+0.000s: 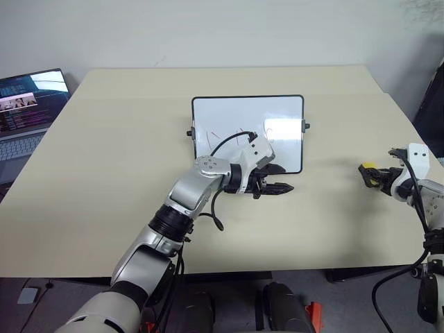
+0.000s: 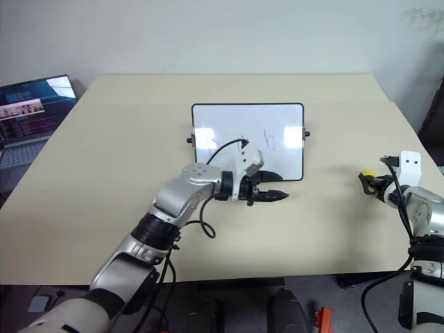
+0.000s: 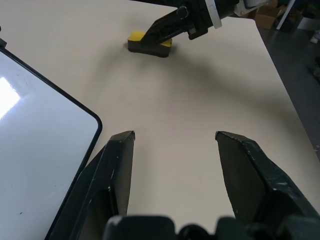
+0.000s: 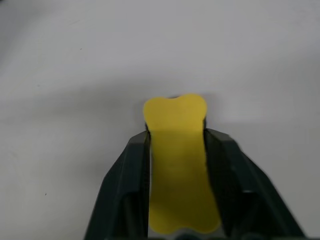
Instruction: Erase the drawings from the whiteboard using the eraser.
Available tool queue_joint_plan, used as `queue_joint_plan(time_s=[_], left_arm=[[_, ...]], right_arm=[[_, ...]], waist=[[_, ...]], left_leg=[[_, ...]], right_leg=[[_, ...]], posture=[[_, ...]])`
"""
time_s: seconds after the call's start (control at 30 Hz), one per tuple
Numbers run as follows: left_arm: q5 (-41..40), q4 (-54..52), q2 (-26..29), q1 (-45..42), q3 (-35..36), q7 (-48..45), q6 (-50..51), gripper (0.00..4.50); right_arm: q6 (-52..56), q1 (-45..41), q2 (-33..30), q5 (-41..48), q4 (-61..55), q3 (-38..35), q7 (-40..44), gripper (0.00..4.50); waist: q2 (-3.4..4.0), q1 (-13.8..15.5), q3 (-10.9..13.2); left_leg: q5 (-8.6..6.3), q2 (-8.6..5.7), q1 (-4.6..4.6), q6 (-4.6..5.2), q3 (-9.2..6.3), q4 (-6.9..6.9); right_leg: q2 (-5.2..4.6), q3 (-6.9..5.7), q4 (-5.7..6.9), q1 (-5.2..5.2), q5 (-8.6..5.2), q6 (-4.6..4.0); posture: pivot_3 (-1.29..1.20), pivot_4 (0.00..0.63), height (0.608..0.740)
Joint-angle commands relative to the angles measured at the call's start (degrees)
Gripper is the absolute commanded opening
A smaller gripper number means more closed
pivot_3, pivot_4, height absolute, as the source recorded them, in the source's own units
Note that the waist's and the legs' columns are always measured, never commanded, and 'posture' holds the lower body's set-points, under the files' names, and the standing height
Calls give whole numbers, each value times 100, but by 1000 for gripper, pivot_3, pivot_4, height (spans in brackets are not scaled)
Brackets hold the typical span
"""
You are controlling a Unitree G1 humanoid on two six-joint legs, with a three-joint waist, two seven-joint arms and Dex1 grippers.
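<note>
Your right gripper (image 4: 175, 145) was clamped on the eraser (image 4: 176, 165), its long axis running along the fingers, low over the table (image 1: 125, 173). The whiteboard (image 1: 277, 111) lay well to its left, and the left gripper (image 1: 276, 179), jaws half open and empty, sat at the board's near edge. The drawings (image 2: 269, 141) were faint and partly hidden behind the left wrist.

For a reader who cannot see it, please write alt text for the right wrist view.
The right gripper is closed on the yellow eraser, one black finger against each long side, with the eraser's end sticking out past the fingertips. Behind it is the plain pale table.
</note>
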Motion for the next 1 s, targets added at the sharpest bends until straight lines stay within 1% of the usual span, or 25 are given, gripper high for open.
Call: queue_joint_plan(time_s=[0.03,0.13,0.43,0.6,0.63,0.67,0.77,0.83,0.93,1.0], left_arm=[[15,-275,4,-47,107,1,-13,2785],[31,-259,3,-57,117,12,-17,2785],[43,-218,-7,-97,155,16,-14,2785],[56,-228,125,-132,297,41,-29,2785],[54,-240,199,-146,363,45,-34,2785],[24,-214,284,-167,487,60,-30,2785],[5,-125,404,-186,636,73,-43,2785],[70,-70,441,-142,601,58,-97,2785],[59,-117,404,-83,583,76,-82,2785],[44,-172,376,-65,578,90,-47,2785]], right_arm=[[-97,-91,-2,-43,-46,-24,26,686],[-111,-95,7,-69,-17,-32,28,532],[-128,-132,50,-134,-1,-50,24,417],[77,-73,-27,21,-479,-143,128,318],[158,-49,-59,73,-651,-198,139,232],[272,-31,-87,134,-844,-288,113,12],[502,30,-110,229,-1183,-412,76,12],[540,115,-79,210,-1283,-343,93,12],[441,138,-20,83,-1206,-182,124,12],[316,2,-1,4,-973,-213,-24,12]], waist=[[0,0,0],[0,-1,0],[0,-3,0],[1,-12,0],[1,-16,0],[1,-18,0],[1,-9,0],[1,6,-1],[0,27,0],[1,43,0]], left_leg=[[0,0,0,0,0,0],[0,0,1,0,0,1],[0,0,1,0,0,2],[0,0,2,0,0,2],[0,0,3,0,0,2],[0,1,3,0,0,2],[0,1,3,0,-2,2],[0,-1,1,0,-2,2],[0,-1,0,0,-3,2],[0,-1,1,0,-3,2]], right_leg=[[0,0,0,0,0,0],[0,0,2,0,0,1],[0,0,2,1,0,1],[0,0,3,1,0,1],[0,0,4,1,0,1],[1,0,5,1,0,1],[0,0,5,1,0,1],[0,0,4,1,0,2],[0,-1,2,2,0,2],[0,-1,2,2,1,0]], posture=[[0,150,740],[0,150,740],[0,150,740],[0,150,740],[0,150,740],[0,150,740],[0,150,740],[0,150,740],[0,150,740],[0,150,740]])
